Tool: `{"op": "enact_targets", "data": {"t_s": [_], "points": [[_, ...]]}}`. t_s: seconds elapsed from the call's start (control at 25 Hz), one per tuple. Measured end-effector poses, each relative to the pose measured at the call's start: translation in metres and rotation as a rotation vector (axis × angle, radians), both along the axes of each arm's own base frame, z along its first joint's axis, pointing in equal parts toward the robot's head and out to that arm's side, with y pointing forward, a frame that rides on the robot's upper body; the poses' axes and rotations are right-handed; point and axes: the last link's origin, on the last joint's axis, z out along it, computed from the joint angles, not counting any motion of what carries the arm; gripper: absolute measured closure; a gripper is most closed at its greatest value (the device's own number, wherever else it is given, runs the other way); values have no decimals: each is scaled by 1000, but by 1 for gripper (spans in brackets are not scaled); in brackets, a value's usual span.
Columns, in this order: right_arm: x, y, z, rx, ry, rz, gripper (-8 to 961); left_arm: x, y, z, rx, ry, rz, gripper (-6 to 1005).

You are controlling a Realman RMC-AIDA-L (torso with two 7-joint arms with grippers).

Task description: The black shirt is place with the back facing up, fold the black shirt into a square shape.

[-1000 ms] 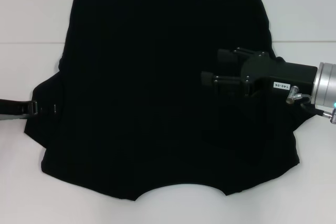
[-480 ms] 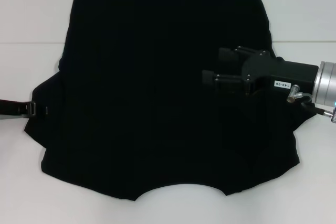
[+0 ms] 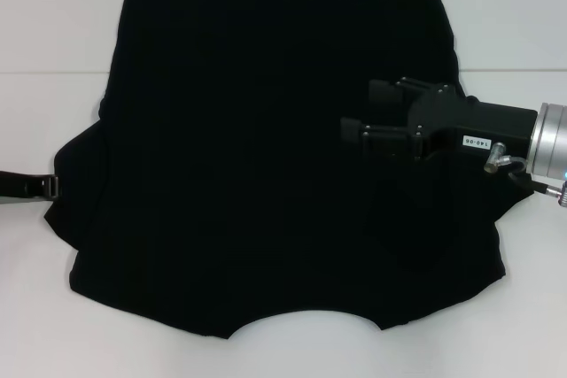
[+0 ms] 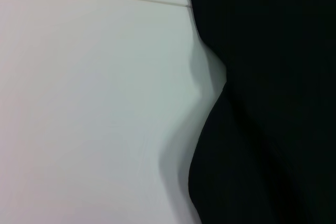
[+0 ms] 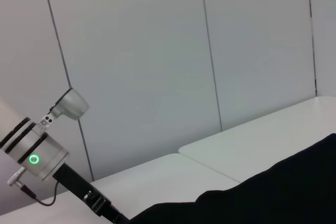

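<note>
One shirt [image 3: 266, 148], black, spread flat on a white table [image 3: 44, 24]. Its long axis runs toward and away from the robot: the curved neckline lies at the near edge, the hem at the far edge. A short sleeve pokes out on each side near the robot. No lettering shows on the upturned face.

Two grippers. The right gripper [image 3: 368, 112] reaches in from the right and hovers above the right part of the shirt, fingers pointing left. Its two fingers [image 3: 383, 92] stand wide apart with nothing between them.

The left gripper [image 3: 55, 186] sits low at the tip of the left sleeve. Only a thin black part of it shows against the cloth; it is closing, but its grasp cannot be told. The left wrist view shows the shirt's edge [image 4: 210, 114] lying wavy on the table.

One left arm [image 5: 37, 150] with a green ring light appears in the right wrist view.
</note>
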Motion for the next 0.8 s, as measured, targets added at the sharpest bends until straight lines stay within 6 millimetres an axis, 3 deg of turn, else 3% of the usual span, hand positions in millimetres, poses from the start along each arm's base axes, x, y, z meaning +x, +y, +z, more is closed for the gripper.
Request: {"op": "enact_targets", "data": {"t_s": [0.36,0.8], "points": [[0,0,0,-1,1,0,38,0,0,1,-1,0,-1,1001],[0,1,1,23,21,0,39,-9,-6,19,54,9,22,1001]]}}
